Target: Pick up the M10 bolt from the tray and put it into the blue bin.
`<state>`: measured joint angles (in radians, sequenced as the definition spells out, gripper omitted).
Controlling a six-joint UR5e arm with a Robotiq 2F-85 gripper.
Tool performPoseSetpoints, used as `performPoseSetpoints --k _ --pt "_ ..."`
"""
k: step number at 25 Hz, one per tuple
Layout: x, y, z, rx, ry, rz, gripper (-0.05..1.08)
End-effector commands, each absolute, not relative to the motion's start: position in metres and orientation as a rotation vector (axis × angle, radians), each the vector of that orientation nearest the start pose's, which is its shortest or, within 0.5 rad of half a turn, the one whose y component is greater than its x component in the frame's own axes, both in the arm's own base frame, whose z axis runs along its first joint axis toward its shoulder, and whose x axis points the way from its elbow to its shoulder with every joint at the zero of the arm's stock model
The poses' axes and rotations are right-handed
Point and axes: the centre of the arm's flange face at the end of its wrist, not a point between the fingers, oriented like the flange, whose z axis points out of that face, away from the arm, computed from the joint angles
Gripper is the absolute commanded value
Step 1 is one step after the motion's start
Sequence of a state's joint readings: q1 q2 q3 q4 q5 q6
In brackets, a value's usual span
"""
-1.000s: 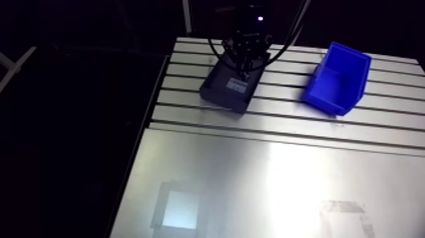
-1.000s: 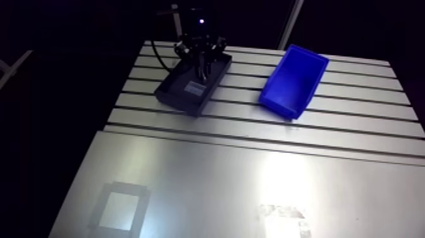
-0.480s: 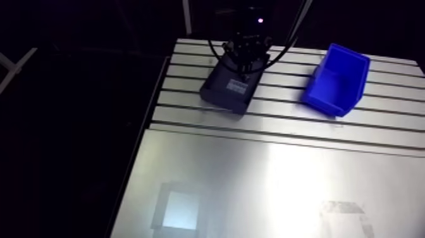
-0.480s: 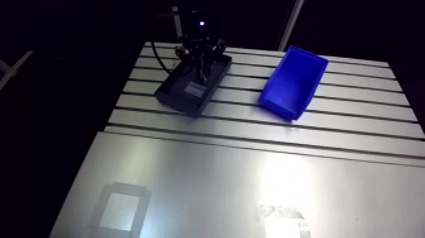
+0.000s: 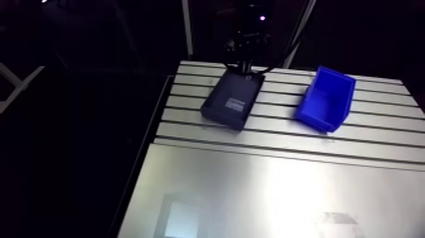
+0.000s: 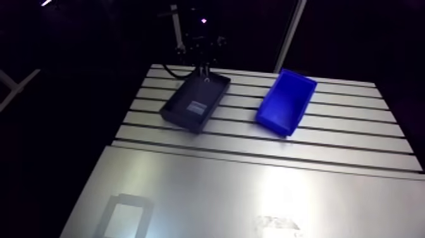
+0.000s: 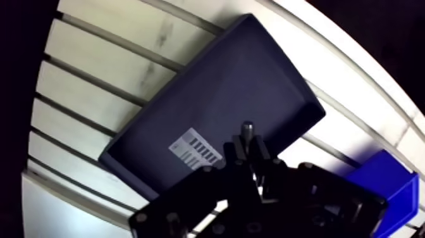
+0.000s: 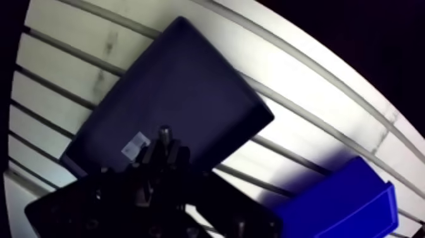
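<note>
Grips the M10 bolt (image 7: 247,131) in the gripper (image 7: 248,148), both fingers pressed against its sides, one end sticking out past the fingertips. Holds it in the air above the dark tray (image 7: 215,95), close to the white label (image 7: 195,149) as seen in the wrist view. Below that, rests askew across the grooves of the slotted table (image 7: 95,57). Farther off, finds the blue bin (image 8: 344,202) standing on the same table, apart from the tray, open side up.
</note>
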<state>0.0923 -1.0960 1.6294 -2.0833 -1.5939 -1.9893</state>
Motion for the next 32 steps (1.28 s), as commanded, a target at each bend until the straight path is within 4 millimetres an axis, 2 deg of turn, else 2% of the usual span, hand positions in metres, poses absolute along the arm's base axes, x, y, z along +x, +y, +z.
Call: performPoseSetpoints --k 1,4,5,7,13,15,18,21,28,32 --pt "-0.602 -0.181 0.291 -1.118 2.950 0.037 1.07" --pt "-0.588 -0.171 0.326 -1.316 2.847 0.024 1.07" --pt "-0.586 -0.162 0.337 -1.378 2.809 0.019 1.07" --pt "-0.591 -0.128 0.347 -1.450 2.755 -0.001 1.07" --pt "-0.600 -0.071 0.373 -1.623 2.676 0.011 1.07" --pt "-0.596 -0.043 0.384 -1.665 2.639 -0.004 1.07" --pt "-0.594 -0.016 0.386 -1.715 2.593 -0.022 1.07" --pt "-0.593 0.018 0.385 -1.688 2.609 -0.028 1.07" --pt "-0.590 0.046 0.380 -1.696 2.599 -0.029 1.07" --pt "-0.592 0.050 0.375 -1.682 2.607 -0.038 1.07"
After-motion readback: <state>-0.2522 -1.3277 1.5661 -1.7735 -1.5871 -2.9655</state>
